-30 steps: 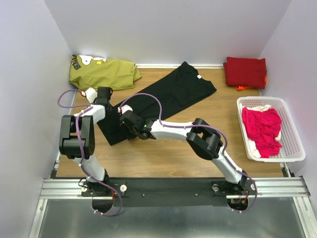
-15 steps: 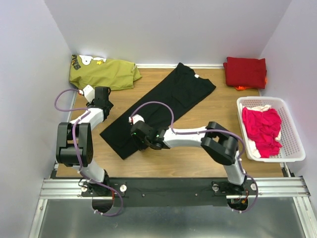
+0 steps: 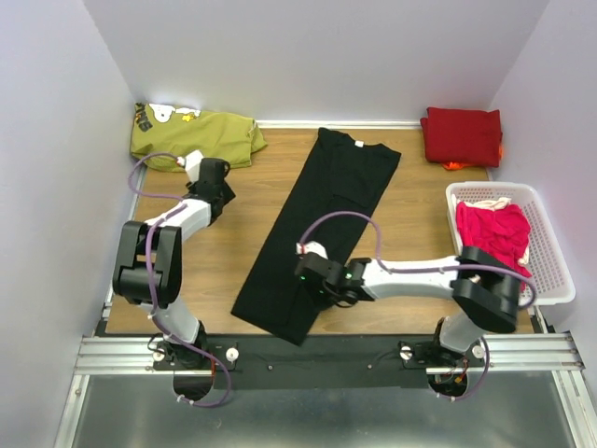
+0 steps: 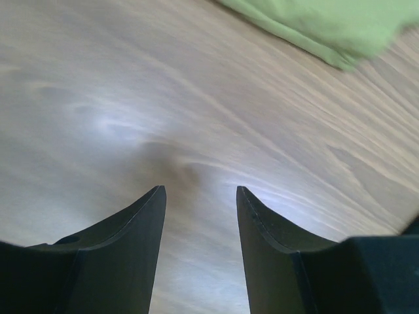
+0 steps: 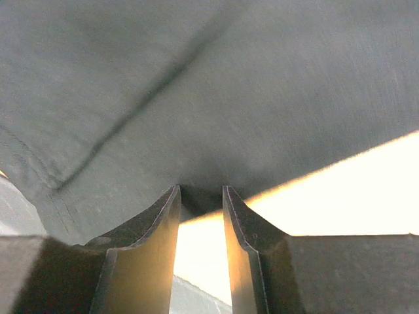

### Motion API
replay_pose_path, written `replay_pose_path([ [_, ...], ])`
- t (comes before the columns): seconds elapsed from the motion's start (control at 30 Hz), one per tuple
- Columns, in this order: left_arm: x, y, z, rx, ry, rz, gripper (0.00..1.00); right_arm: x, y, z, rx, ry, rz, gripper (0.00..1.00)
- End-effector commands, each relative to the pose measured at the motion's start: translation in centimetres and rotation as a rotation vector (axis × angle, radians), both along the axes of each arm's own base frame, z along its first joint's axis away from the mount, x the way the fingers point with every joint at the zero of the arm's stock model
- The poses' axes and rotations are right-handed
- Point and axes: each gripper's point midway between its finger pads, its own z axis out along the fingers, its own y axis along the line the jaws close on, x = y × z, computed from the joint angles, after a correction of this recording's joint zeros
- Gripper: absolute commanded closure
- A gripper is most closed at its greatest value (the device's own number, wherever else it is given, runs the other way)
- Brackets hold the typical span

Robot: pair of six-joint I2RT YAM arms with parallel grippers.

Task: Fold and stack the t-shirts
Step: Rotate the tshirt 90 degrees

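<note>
A black t-shirt (image 3: 326, 205), folded into a long strip, lies slantwise from the far middle of the table to its near edge. My right gripper (image 3: 312, 271) sits low on the strip's right side. In the right wrist view its fingertips stand a little apart at the edge of the black t-shirt (image 5: 229, 98), so that right gripper (image 5: 200, 190) is part open. My left gripper (image 3: 215, 177) stands open to the left of the shirt. In the left wrist view only bare wood shows between the left gripper (image 4: 200, 190) tips. A folded dark red t-shirt (image 3: 461, 135) lies at the far right. Pink t-shirts (image 3: 494, 245) fill a basket.
An olive-green shirt (image 3: 196, 138) lies crumpled at the far left corner, and its edge (image 4: 327, 26) shows in the left wrist view. The white basket (image 3: 550, 252) stands along the right wall. Walls close in three sides of the table.
My right gripper has dragged the near end of the black t-shirt toward me and to the right, swinging the strip more lengthwise. The left gripper has shifted slightly right and farther back.
</note>
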Motion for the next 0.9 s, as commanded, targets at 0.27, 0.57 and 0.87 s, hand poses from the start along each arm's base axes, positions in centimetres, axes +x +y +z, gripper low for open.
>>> replay_pose_path([
  [0.27,3.3,-17.7,-0.9,-0.01,-0.023,-0.551,0.46,-4.1,-10.0,3.7,0.003,0.073,-0.32,0.66],
  [0.57,2.4,-28.5,1.9,0.09,-0.123,-0.821,0.46,0.9,-11.3,9.7,0.163,-0.194,-0.534,0.63],
  [0.87,4.6,-35.6,1.1,0.155,-0.142,-0.908,0.4,3.7,-11.0,11.0,0.168,-0.305,-0.71,0.61],
])
